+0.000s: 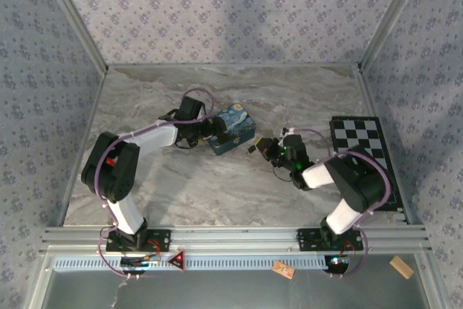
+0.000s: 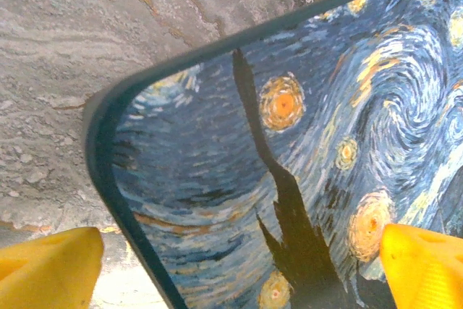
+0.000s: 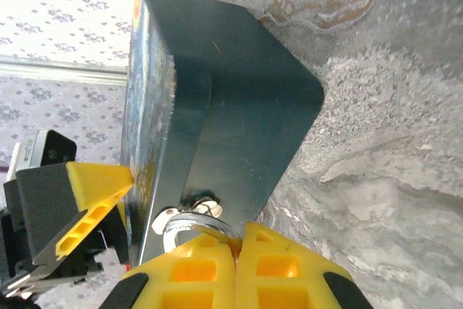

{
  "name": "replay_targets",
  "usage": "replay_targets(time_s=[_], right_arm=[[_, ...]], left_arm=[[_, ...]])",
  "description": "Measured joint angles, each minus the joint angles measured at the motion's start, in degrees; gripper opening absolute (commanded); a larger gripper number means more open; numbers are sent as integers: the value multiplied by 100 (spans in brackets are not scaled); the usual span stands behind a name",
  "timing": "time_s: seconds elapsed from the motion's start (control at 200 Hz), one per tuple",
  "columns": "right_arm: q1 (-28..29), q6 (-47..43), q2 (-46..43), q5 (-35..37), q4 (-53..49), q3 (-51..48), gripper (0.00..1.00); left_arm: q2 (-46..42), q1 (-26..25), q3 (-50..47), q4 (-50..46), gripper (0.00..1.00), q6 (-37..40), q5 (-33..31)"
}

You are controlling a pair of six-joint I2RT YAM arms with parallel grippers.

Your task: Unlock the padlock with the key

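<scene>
On the near rail sit a red triangle marker [image 1: 176, 259], an orange tag [image 1: 283, 269] and a small tan block [image 1: 401, 266], all well apart from the work. Further in on the marble table [image 1: 181, 179], both arms reach toward the middle.

The right gripper [image 3: 235, 269] has its yellow fingers pressed together. The padlock [image 3: 194, 221] shows its silvery loop just above them, clear of the fitting on the dark side of the blue box [image 3: 239, 106]. The loop curves down into the seam between the fingers, so they seem to be pinching the lock, though its body is hidden.

The left gripper [image 2: 235, 273] is spread wide at 9 o'clock of the box, and the swirl-painted lid fills the gap between its fingertips [image 2: 51, 265]. One of those tips lies against the painted face.

At 3 o'clock of the box, near but apart, lies a chessboard [image 1: 359, 142]. Patterned walls [image 1: 231, 5] close in the far side.
</scene>
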Motion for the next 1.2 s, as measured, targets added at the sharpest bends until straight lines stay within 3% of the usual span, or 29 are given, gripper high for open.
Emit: replay_targets(time_s=[0.2,0.31,0.64,0.83,1.199], right_arm=[[4,-1506,-2109,236,-3582,852,0],[-94,-2282,-2850,345,-5191,1530,0],[-50,-3755,-3077,787,-8800,2511,0],[304,-4120,-2614,1187,-9768,2983,0],[953,-4113,-1093,1825,-9958,3191,0]], left_arm=[[-157,20,11,-337,100,297,-28],[-378,37,-20,-485,100,450,-79],[-1486,46,-872,-396,100,684,-527],[-2098,76,-1311,-332,100,846,-935],[-3362,883,-1939,-286,100,973,-1215]])
